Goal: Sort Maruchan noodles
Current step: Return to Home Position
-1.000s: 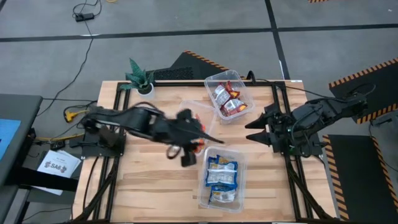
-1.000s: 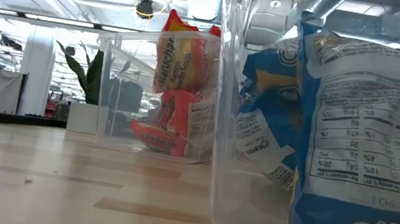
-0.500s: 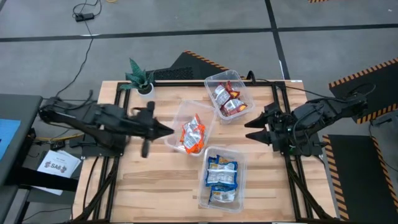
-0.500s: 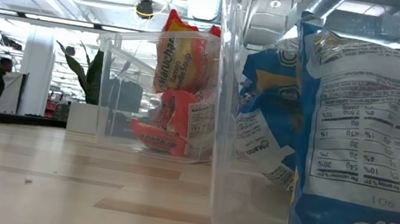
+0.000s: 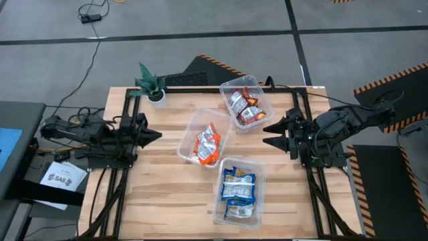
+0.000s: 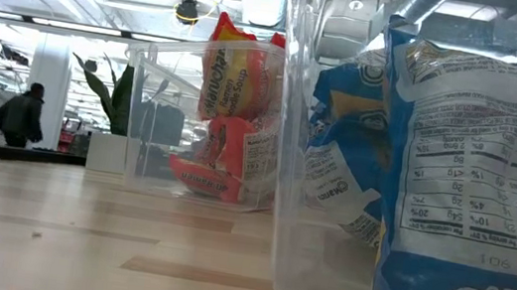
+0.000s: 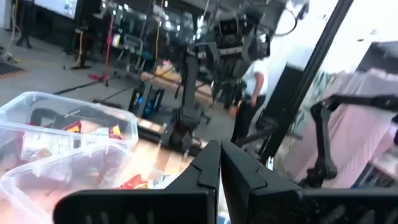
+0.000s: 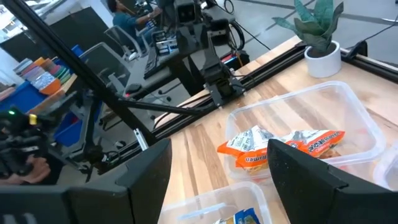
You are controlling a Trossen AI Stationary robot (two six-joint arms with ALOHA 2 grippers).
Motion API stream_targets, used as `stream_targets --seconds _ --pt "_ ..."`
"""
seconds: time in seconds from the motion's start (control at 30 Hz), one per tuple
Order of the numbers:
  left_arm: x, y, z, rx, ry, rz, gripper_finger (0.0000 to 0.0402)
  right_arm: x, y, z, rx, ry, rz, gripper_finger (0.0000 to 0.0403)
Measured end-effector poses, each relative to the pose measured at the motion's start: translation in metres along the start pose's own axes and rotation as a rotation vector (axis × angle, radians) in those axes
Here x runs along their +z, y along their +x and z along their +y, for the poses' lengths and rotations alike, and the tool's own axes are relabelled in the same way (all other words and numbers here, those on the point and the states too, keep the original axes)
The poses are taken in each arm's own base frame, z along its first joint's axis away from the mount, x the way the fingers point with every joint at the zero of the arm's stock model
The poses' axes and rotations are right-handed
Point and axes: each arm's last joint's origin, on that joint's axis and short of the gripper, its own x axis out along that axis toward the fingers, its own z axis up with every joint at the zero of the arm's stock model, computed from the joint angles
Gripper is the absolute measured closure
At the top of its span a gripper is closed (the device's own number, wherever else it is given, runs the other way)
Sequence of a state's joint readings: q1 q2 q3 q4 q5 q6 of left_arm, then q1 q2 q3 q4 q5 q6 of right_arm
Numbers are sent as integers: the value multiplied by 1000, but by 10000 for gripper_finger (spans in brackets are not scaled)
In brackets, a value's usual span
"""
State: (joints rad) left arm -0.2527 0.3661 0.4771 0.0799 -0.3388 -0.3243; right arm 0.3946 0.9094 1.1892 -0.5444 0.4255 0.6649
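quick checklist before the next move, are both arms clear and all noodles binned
1. Left pincer shut, empty, at the left side of the table: ok.
2. Right pincer open, empty, at the right side: ok.
3. Red packets inside upper tub: ok.
4. Orange packets inside middle tub: ok.
5. Blue packets inside lower tub: ok.
6. No packet outside a tub: ok.

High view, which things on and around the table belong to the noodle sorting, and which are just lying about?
Job: red noodle packs, orange noodle packs, blue noodle packs, clear bins, left gripper and right gripper parked at the sides.
Lying about: potted plant, white paper sheet, floor cable.
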Motion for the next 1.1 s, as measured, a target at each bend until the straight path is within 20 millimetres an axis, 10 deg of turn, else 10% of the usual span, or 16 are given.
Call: stream_targets --seconds 0.4,1.1 --pt "-27 -43 23 -113 4 -158 401 0 0 0 -1 23 1 117" --pt "-89 -30 44 -189 -79 -108 401 -2 1 -3 -28 48 19 117"
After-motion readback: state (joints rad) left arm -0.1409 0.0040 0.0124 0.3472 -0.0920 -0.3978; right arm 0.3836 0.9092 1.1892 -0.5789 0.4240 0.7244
